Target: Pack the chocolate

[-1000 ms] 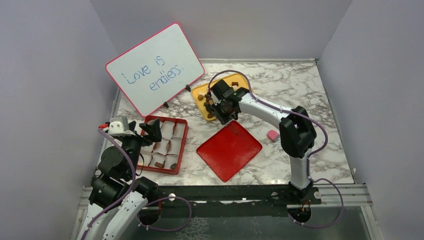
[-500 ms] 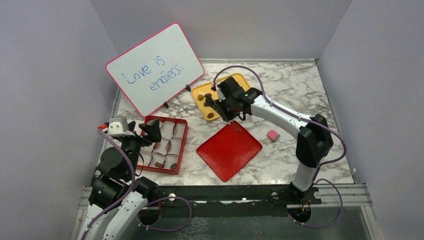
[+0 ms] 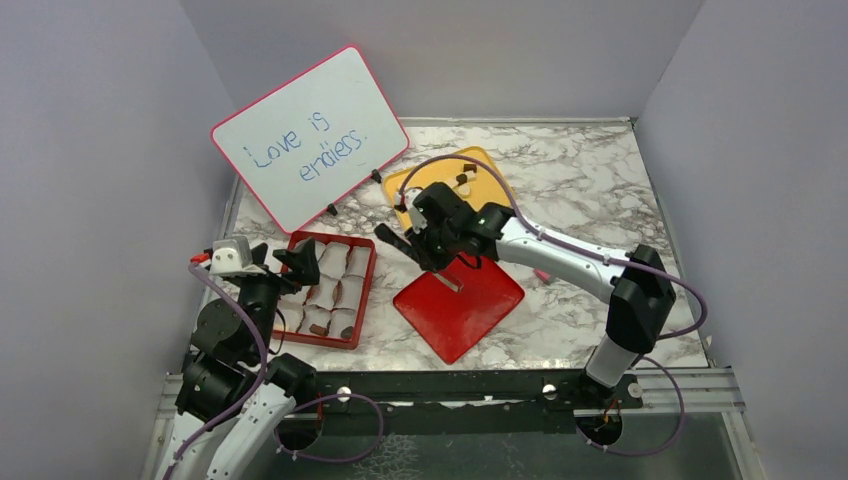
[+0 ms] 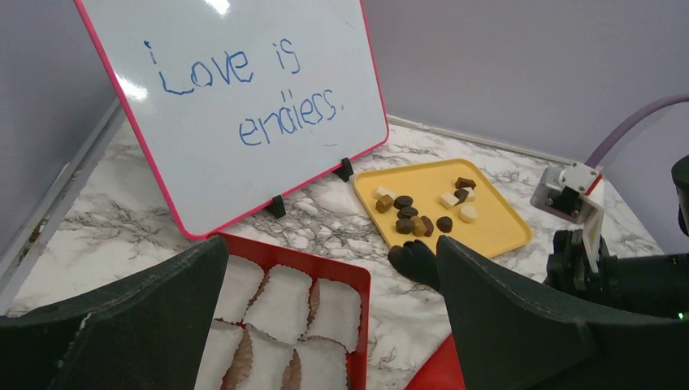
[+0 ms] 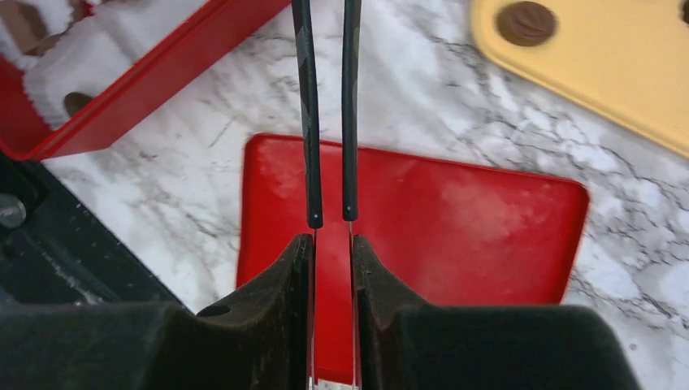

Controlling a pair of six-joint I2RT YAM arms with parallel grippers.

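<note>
Right gripper [image 5: 331, 244]: pads pressed together on a pair of thin black tweezers [image 5: 307, 122], whose two arms ran nearly parallel with a narrow gap between them. The tweezer tips ran out of the top of the right wrist view, so I could not tell whether they carried a piece.

Directly under the gripper lay a flat red lid [image 5: 487, 244] on the marble table [image 4: 325, 215].

To the left of the lid stood a red tray [image 4: 309, 260] lined with white paper cups [image 4: 280, 296]. A few cups held brown pieces.

Beyond the lid, towards the back, was a yellow tray [image 4: 487, 231]. Most of the chocolate [image 4: 414, 219] lay loose on it in a small cluster, mainly dark brown with some tan and cream pieces.

Left of the yellow tray a pink-framed whiteboard [image 4: 244, 106] stood tilted on small black feet. It read "Love is endless."

Left gripper [image 4: 329, 252]: fingers spread wide, nothing between them, poised above the near end of the red tray and well apart from the right gripper.
</note>
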